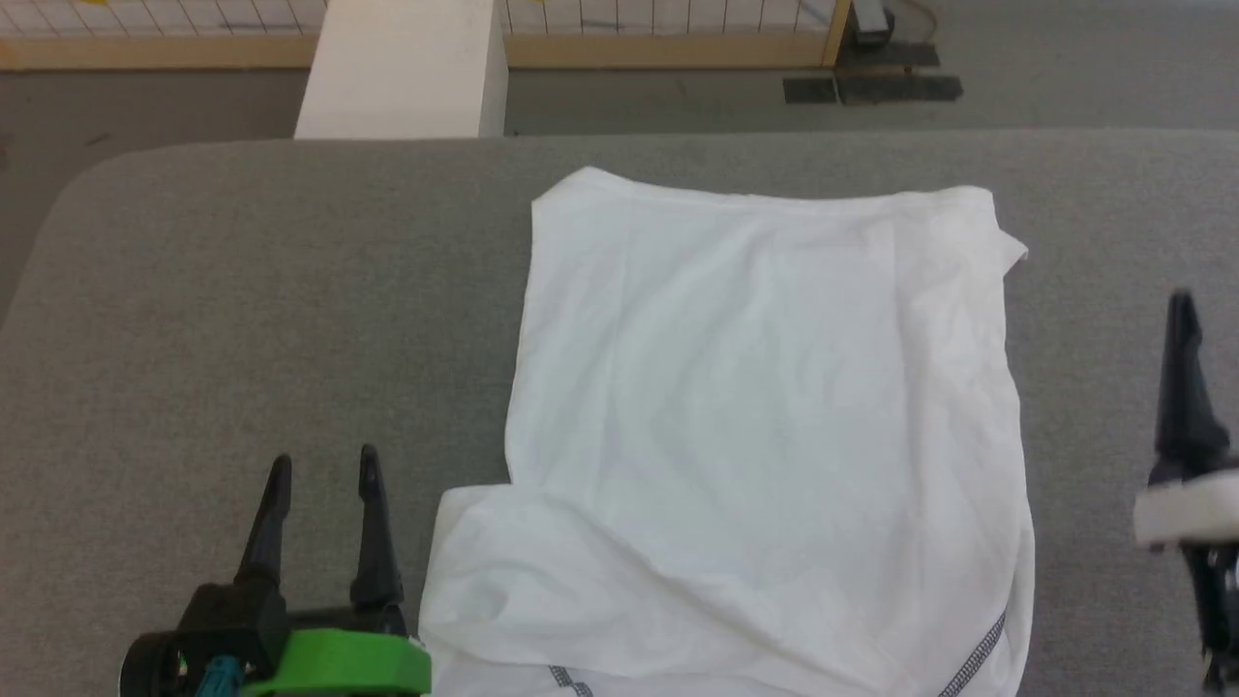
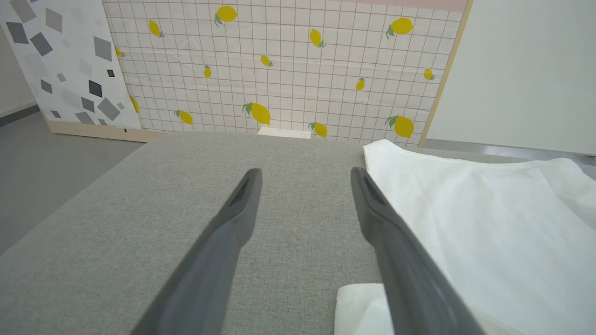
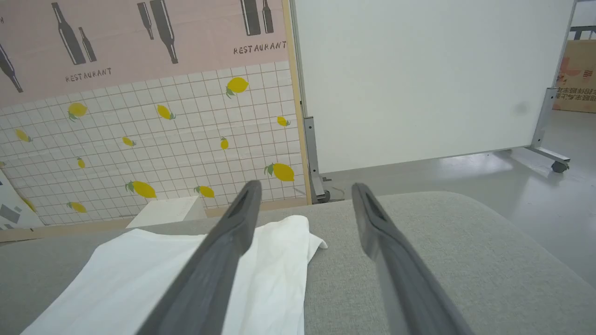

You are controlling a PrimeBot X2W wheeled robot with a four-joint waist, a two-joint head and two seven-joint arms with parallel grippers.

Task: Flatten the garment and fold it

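Note:
The garment [image 1: 765, 436], a white shirt, lies spread on the grey table [image 1: 242, 290] as a rough rectangle. A fold bulges out at its near left corner, and dark stitching [image 1: 978, 658] shows at its near edge. My left gripper [image 1: 324, 463] stands open at the lower left, just left of that corner, with nothing between its fingers. In the left wrist view the garment [image 2: 489, 223] lies beside the right finger. My right gripper [image 3: 306, 187] is open and empty over the table, right of the garment [image 3: 153, 274]. One of its dark fingers [image 1: 1183, 329] shows at the head view's right edge.
A white box [image 1: 402, 68] stands on the floor just beyond the table's far edge. Behind it runs a tiled lemon-print panel [image 2: 279, 70], with a white board on a wheeled stand [image 3: 419, 79] to its right. Bare grey table lies to the garment's left and right.

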